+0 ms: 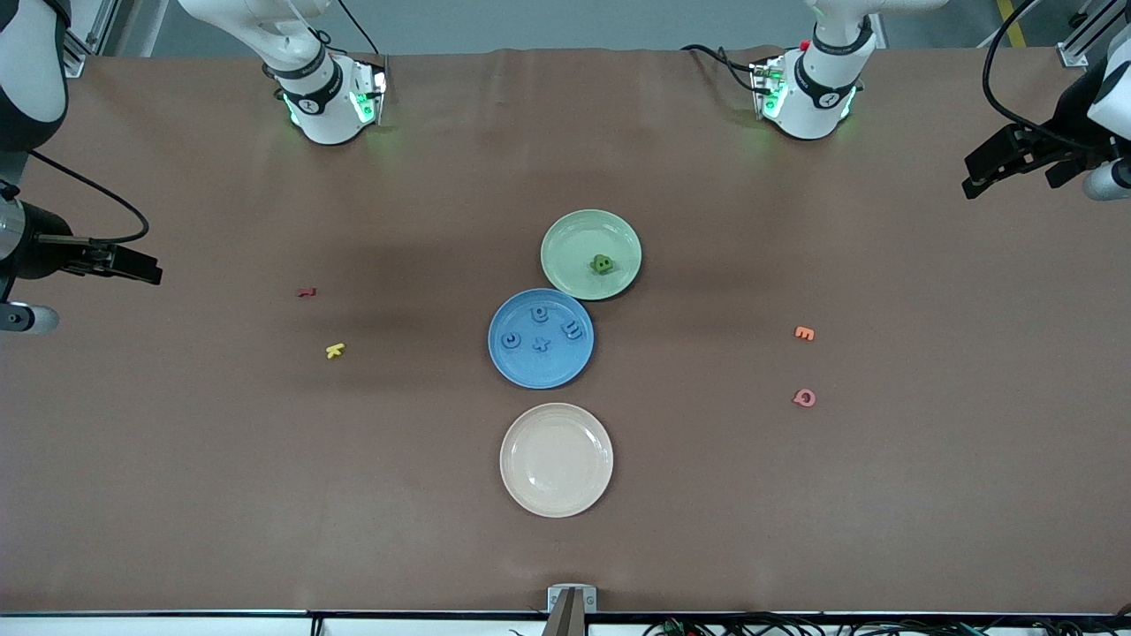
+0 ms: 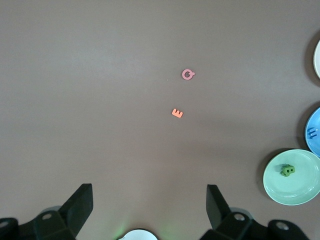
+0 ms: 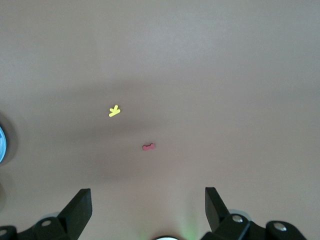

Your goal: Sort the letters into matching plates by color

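Three plates [image 1: 555, 503] line the brown table [image 1: 221, 459]; both tools [image 2: 149, 210] [image 3: 148, 210] hang spread.

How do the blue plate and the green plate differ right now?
The blue plate carries four blue letters spread flat; the green plate shows only one small green clump. The blue plate lies nearer the front camera than the green plate. Both are round, shallow, look alike in size, and their rims meet.

Cream plate [image 1: 556, 459]; red [image 1: 306, 291], yellow [image 1: 334, 351], orange [image 1: 803, 333], pink [image 1: 803, 397] ltrs.
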Controlling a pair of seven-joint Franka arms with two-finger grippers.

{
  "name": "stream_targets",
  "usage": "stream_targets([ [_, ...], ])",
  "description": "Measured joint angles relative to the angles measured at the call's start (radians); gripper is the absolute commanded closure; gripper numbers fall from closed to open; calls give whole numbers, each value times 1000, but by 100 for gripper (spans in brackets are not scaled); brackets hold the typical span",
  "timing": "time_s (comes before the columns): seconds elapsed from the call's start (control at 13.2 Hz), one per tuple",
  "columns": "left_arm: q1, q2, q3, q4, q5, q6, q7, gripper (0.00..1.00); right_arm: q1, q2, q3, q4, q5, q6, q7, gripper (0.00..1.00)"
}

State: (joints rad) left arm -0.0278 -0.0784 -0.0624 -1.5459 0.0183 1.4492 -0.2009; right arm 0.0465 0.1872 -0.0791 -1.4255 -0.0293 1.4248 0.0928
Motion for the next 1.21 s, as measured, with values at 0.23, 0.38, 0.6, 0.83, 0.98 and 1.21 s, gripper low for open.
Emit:
stream_targets([
  [0.23, 0, 0, 0, 0, 0, 0, 0, 0, -5, -16, 0, -7, 6, -20, 1, 0],
  [0.38, 0, 0, 0, 0, 0, -1, 0, 0, -25, -60, -1, -39, 21, -20, 1, 0],
  [0.6, 0, 0, 0, 0, 0, -1, 0, 0, -34, -144, 2, -91, 30, -19, 0, 0],
  [0.83, 0, 0, 1, 0, 0, -1, 0, 0, -34, -210, 10, -148, 32, 3, 0, 0],
  [0.98, 0, 0, 1, 0, 0, -1, 0, 0, -34, -240, 11, -174, 32, 14, 0, 0],
  [1.21, 0, 0, 1, 0, 0, -2, 2, 0, -34, -275, 13, -183, 33, 17, 0, 0],
])
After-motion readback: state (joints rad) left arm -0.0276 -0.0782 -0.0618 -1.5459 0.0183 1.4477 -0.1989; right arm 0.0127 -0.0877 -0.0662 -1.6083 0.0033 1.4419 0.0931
